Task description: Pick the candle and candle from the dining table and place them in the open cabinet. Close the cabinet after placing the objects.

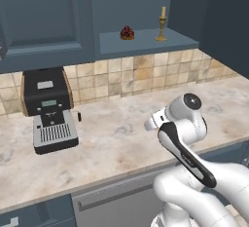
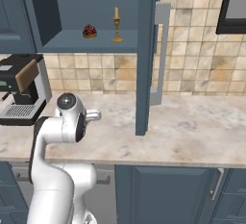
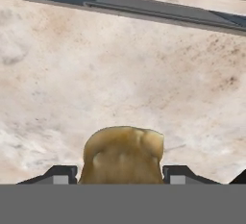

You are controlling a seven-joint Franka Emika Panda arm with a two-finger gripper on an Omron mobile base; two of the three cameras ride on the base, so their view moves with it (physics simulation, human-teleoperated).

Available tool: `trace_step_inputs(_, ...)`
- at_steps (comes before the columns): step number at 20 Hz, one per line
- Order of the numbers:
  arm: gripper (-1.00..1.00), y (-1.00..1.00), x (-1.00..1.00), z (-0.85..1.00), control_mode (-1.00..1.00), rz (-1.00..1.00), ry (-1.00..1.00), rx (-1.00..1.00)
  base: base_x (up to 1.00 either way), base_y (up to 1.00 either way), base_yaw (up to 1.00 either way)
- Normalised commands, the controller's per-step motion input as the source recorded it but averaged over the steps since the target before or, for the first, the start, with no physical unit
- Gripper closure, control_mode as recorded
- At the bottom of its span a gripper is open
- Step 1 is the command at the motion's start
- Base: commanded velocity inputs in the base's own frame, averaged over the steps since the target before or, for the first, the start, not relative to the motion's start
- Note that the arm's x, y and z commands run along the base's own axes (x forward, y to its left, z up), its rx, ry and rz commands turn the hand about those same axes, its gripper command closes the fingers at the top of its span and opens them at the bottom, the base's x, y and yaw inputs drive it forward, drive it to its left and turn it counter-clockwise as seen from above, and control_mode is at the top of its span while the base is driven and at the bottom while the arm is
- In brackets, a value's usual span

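Gripper (image 3: 122,177): bottom centre of the hand view, two dark finger tips (image 3: 60,174) set wide apart and clasping a squat, ribbed yellow-gold candle (image 3: 123,155) between them. Beneath it, beige marbled stone counter (image 3: 120,79), mottled and matte.

Open wall cabinet (image 1: 146,41): upper centre of the left base view, flat dark blue-grey panels. On its shelf, a thin cream candle on a slim brass candlestick (image 1: 162,25), upright, with a small dark red round lump (image 1: 127,33) to its left, apart.

Cabinet door (image 2: 146,50): swung out, with a vertical silver bar handle (image 2: 161,55).

Coffee machine (image 1: 48,109): black and steel, boxy, on the counter at left.
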Motion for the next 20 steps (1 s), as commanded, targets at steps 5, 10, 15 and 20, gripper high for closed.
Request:
trace_step_inputs(5,1.0,0.0,-0.11,0.63,-1.0,0.05,-0.12,0.0,0.0,0.0,0.0)
trace_step_inputs(10,1.0,0.0,-0.11,0.6,-1.0,0.02,-0.1,-0.01,0.0,0.0,0.0)
trace_step_inputs(15,1.0,0.01,-0.02,0.54,-1.0,0.0,-0.02,-0.03,0.0,0.0,0.0)
trace_step_inputs(20,1.0,0.0,0.0,0.35,-1.0,0.0,0.0,-0.02,0.0,0.0,0.0)
